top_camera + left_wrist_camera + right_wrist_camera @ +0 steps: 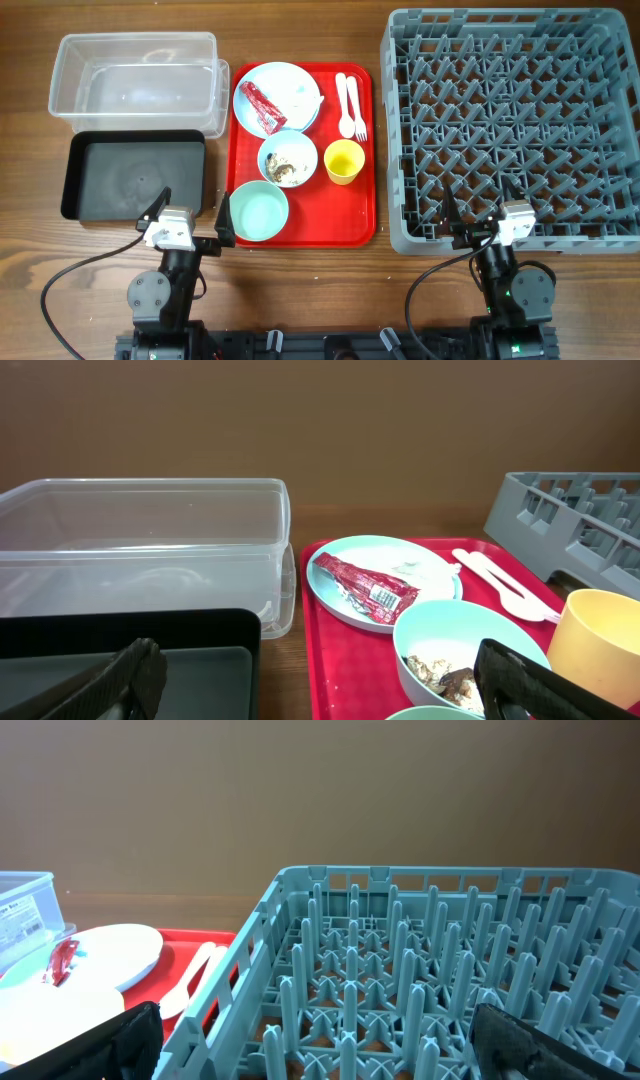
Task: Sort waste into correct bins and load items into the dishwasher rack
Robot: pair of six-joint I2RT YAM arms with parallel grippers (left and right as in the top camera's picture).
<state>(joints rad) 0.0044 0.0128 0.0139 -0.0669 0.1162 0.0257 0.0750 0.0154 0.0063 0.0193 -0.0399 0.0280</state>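
One red serving tray (352, 215) lay in the middle of the table, between the two bins on its left and the one grey rack (510, 120) on its right. On the tray were six dishes and utensils. One pale blue plate (281, 74) sat at the far end with one red wrapper (262, 106) and a bit of white tissue (301, 98) on it. One white spoon (343, 100) and one white fork (356, 106) lay side by side just to the right of the plate. There were two bowls: a pale blue bowl (271, 148) in the middle, holding food scraps (290, 172), and a mint green bowl (259, 211) at the near left corner, with nothing in it. One yellow cup (344, 161) stood just right of the blue bowl.

Of the two bins, the clear tub (70, 75) was at the far left and the black tray (135, 178) was just in front of it. Neither held anything.

The left gripper (190, 208) hung over the near right corner of the black tray, its two fingers spread wide and gripping nothing. The right gripper (482, 208) hung over the near edge of the rack, likewise spread wide with nothing between its fingers.
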